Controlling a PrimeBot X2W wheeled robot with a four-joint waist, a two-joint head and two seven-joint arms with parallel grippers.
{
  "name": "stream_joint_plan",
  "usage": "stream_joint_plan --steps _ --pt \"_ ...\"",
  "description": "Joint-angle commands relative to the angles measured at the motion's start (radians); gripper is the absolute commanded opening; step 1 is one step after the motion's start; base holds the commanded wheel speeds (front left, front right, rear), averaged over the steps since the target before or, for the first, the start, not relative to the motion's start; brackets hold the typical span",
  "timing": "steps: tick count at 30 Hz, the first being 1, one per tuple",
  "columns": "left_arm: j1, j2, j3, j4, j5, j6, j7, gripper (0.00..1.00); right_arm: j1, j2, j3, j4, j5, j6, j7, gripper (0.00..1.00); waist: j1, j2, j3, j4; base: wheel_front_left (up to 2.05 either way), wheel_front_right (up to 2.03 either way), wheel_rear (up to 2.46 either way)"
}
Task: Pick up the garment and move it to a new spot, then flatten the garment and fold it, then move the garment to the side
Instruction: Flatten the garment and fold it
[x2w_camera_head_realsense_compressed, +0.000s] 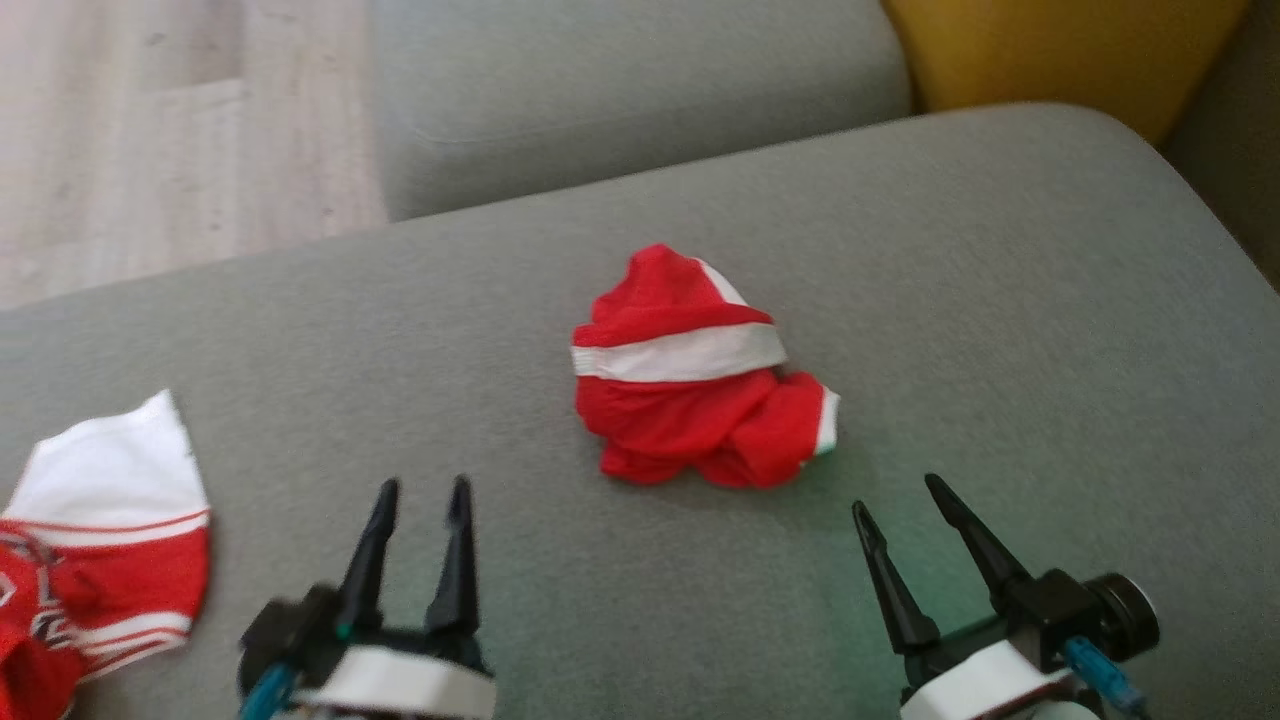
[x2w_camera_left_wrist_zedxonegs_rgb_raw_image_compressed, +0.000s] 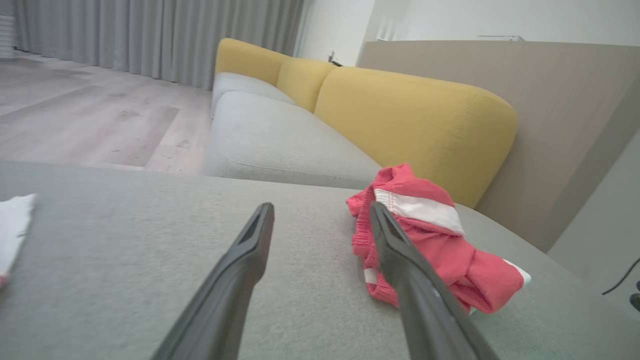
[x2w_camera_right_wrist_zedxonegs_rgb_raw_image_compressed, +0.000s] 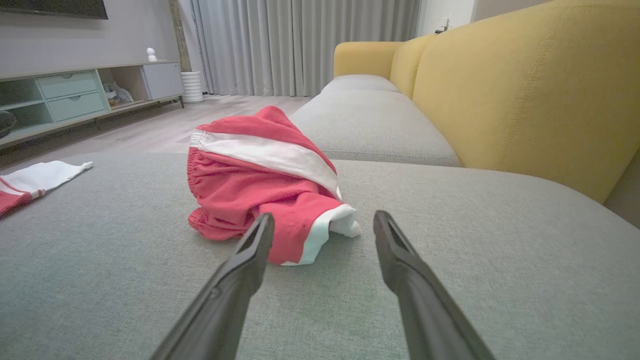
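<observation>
Red shorts (x2w_camera_head_realsense_compressed: 690, 400) with a white side stripe lie crumpled (a loose heap) on the grey sofa seat (x2w_camera_head_realsense_compressed: 1000, 300). The left gripper (x2w_camera_head_realsense_compressed: 425, 483) and right gripper (x2w_camera_head_realsense_compressed: 895, 494) hover nearby, fingers spread and empty.

Left gripper (x2w_camera_left_wrist_zedxonegs_rgb_raw_image_compressed: 321, 210) has its two dark fingers spread wide with bare grey seat cushion (x2w_camera_left_wrist_zedxonegs_rgb_raw_image_compressed: 125, 270) between them. The crumpled red garment (x2w_camera_left_wrist_zedxonegs_rgb_raw_image_compressed: 440, 245) with a white band lies on the cushion at the right. The right-hand finger overlaps its near edge in view; contact unclear. A white cloth (x2w_camera_left_wrist_zedxonegs_rgb_raw_image_compressed: 12, 225) sits at the left edge, well apart. Behind are a yellow backrest (x2w_camera_left_wrist_zedxonegs_rgb_raw_image_compressed: 415, 115), a second grey cushion (x2w_camera_left_wrist_zedxonegs_rgb_raw_image_compressed: 270, 140), wood floor (x2w_camera_left_wrist_zedxonegs_rgb_raw_image_compressed: 75, 120) and grey curtains (x2w_camera_left_wrist_zedxonegs_rgb_raw_image_compressed: 150, 35).
</observation>
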Motion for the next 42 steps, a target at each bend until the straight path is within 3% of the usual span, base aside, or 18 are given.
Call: stream_joint_plan --steps 1,9,15,26,27,28,29,35,42 --pt "-0.09 -0.001 0.002 0.022 -0.019 -0.014 -0.01 1.0 -0.05 -0.012 0.029 -0.037 -0.007 -0.001 -0.006 1.0 -0.0001 0.0 0.03 -0.044 0.0 0.0 0.0" --pt "-0.317 0.085 -0.19 0.195 -0.223 -0.023 -0.006 1.0 -0.089 -0.016 0.056 -0.049 -0.011 -0.001 -0.006 1.0 -0.0001 0.0 0.102 -0.142 0.0 0.0 0.0" --pt "-0.432 0.158 -0.271 0.278 -0.33 -0.023 -0.008 1.0 -0.11 -0.015 0.064 -0.057 -0.011 -0.001 -0.006 1.0 -0.0001 0.0 0.147 -0.193 0.0 0.0 0.0" --pt "-0.545 0.269 -0.455 0.193 -0.517 -0.023 -0.009 1.0 -0.136 0.001 0.067 -0.058 -0.005 -0.001 -0.006 1.0 -0.0001 0.0 0.2 -0.227 0.0 0.0 0.0" --pt "-0.549 0.276 -0.468 0.176 -0.526 -0.023 -0.009 0.8 -0.137 0.003 0.068 -0.057 -0.005 -0.001 -0.006 1.0 -0.0001 0.0 0.201 -0.228 0.0 0.0 0.0" --pt "-0.553 0.283 -0.481 0.159 -0.534 -0.023 -0.009 0.23 -0.138 0.004 0.068 -0.056 -0.005 -0.001 -0.006 1.0 -0.0001 0.0 0.202 -0.23 0.0 0.0 0.0" --pt "-0.557 0.29 -0.496 0.144 -0.542 -0.023 -0.009 0.0 -0.139 0.005 0.069 -0.055 -0.005 -0.001 -0.006 1.0 -0.0001 0.0 0.201 -0.232 0.0 0.0 0.0" --pt "-0.611 0.335 -0.614 0.065 -0.575 -0.023 -0.009 0.0 -0.138 0.012 0.076 -0.046 -0.004 -0.001 -0.006 1.0 -0.0001 0.0 0.172 -0.261 0.0 0.0 0.0" --pt "-0.833 0.345 -0.759 0.008 -0.588 -0.023 -0.001 0.0 -0.142 0.022 0.109 -0.049 0.0 -0.001 -0.006 1.0 -0.0001 0.0 0.124 -0.336 0.0 0.0 0.0"
